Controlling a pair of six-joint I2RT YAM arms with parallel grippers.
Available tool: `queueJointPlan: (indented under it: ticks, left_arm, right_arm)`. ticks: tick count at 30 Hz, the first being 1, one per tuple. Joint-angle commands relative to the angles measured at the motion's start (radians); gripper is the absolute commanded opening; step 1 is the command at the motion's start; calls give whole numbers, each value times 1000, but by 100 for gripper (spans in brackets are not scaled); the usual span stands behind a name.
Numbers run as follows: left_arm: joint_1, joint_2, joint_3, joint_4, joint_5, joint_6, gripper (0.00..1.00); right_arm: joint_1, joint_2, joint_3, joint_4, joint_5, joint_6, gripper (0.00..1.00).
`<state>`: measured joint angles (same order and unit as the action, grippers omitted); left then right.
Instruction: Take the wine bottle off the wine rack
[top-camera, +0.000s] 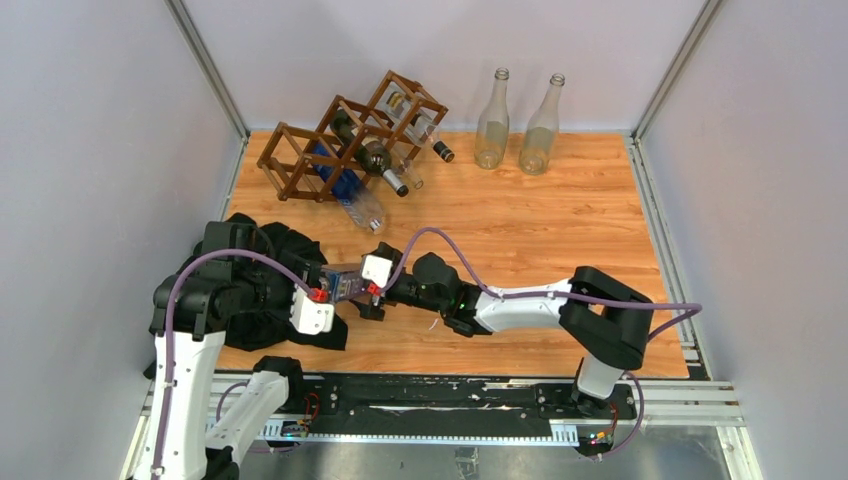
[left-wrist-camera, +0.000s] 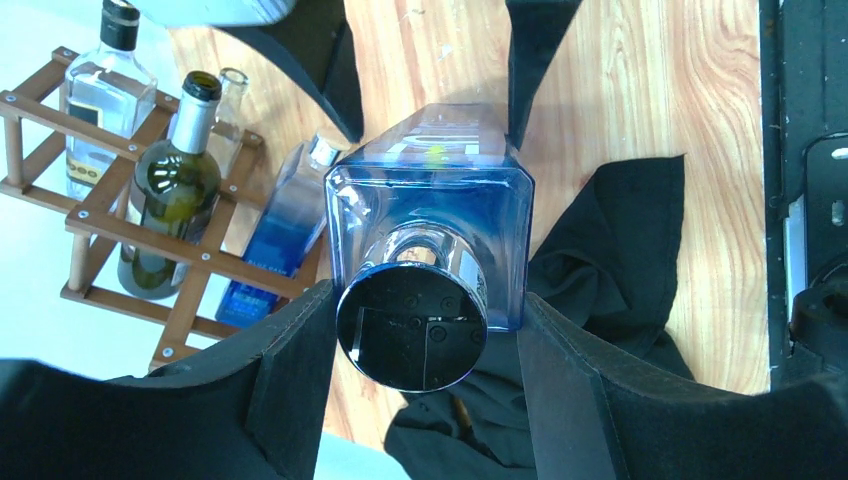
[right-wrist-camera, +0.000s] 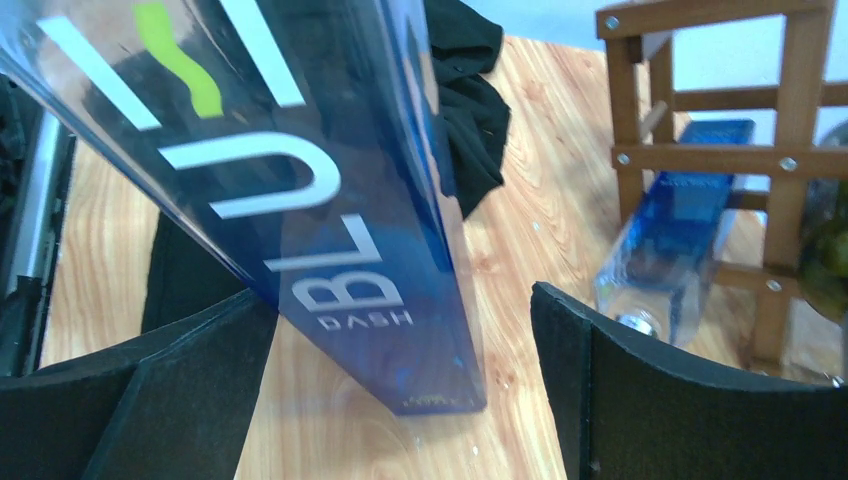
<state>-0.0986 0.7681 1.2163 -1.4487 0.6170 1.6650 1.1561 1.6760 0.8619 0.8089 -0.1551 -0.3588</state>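
A blue square bottle (top-camera: 345, 285) marked "BLU DASH" hangs tilted between my two grippers, above the table's near left. My left gripper (top-camera: 325, 292) is shut on its shoulders, and its silver cap (left-wrist-camera: 412, 320) faces the left wrist camera. My right gripper (right-wrist-camera: 400, 300) is open around the bottle's base (right-wrist-camera: 440, 390): the left finger touches it and the right finger stands apart. The dark wooden wine rack (top-camera: 300, 165) stands at the back left. It holds a dark green wine bottle (top-camera: 375, 158), a clear bottle (top-camera: 415, 122) and another blue bottle (top-camera: 335, 178).
Two empty clear glass bottles (top-camera: 492, 120) (top-camera: 541, 125) stand upright at the back, right of the rack. A black cloth (top-camera: 270, 250) lies crumpled under and around my left arm. Grey walls close in on the left, right and back.
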Motion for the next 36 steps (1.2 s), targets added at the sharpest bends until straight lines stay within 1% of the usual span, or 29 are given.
queueJointPlan:
  ticks: [1, 7, 13, 14, 16, 17, 18, 19, 20, 21, 22, 23, 24, 25, 27, 29, 30, 31, 34, 36]
  left_arm:
    - [-26, -17, 73, 97, 81, -1, 0]
    - [-45, -8, 95, 93, 89, -20, 0]
    - [-57, -2, 118, 90, 111, -38, 0]
    - [-59, 1, 122, 90, 110, -42, 0]
    - [-61, 4, 123, 90, 108, -47, 0]
    - [-61, 4, 119, 90, 106, -45, 0]
    - [-61, 6, 114, 91, 106, -41, 0]
    - [-61, 6, 106, 91, 105, -37, 0]
    - [-61, 8, 101, 92, 108, -37, 3]
    - [-61, 13, 98, 92, 114, -47, 18]
    - [-61, 22, 99, 93, 120, -65, 45]
    - [-61, 32, 107, 93, 126, -99, 72]
    - [-61, 45, 118, 93, 133, -131, 91]
    - [-61, 61, 130, 93, 144, -161, 99]
    - [-61, 80, 151, 118, 166, -251, 100]
    - [-61, 87, 162, 169, 195, -386, 100]
    - [-61, 84, 165, 190, 206, -413, 100]
    - [-61, 82, 160, 226, 216, -476, 100]
    - [-61, 55, 116, 315, 225, -648, 100]
    - [-60, 35, 82, 357, 229, -726, 100]
  right_arm:
    - [-4, 49, 65, 90, -7, -15, 100]
    - [-8, 112, 110, 81, -106, -8, 100]
    - [-25, 161, 159, 95, -131, 15, 100]
    - [-27, 161, 164, 96, -135, 15, 98]
    - [-27, 153, 168, 90, -149, 14, 85]
    - [-27, 142, 169, 72, -161, 12, 70]
    - [-27, 135, 170, 53, -177, 10, 60]
    - [-27, 123, 172, 35, -190, 9, 40]
    - [-28, 107, 171, 19, -197, 9, 27]
    - [-28, 96, 168, 9, -203, 11, 13]
    - [-29, 83, 163, 3, -204, 14, 2]
    - [-28, 71, 155, 4, -196, 22, 0]
    - [-28, 57, 144, 13, -184, 32, 0]
    - [-30, 42, 132, 26, -168, 46, 0]
    - [-41, 15, 116, 46, -145, 93, 0]
    - [-69, -15, 98, 73, -149, 183, 0]
    - [-85, -32, 80, 104, -156, 218, 0]
    - [-110, -48, 54, 154, -174, 284, 0]
    - [-156, -110, -2, 262, -210, 417, 0]
    - [-175, -154, -30, 310, -223, 473, 0]
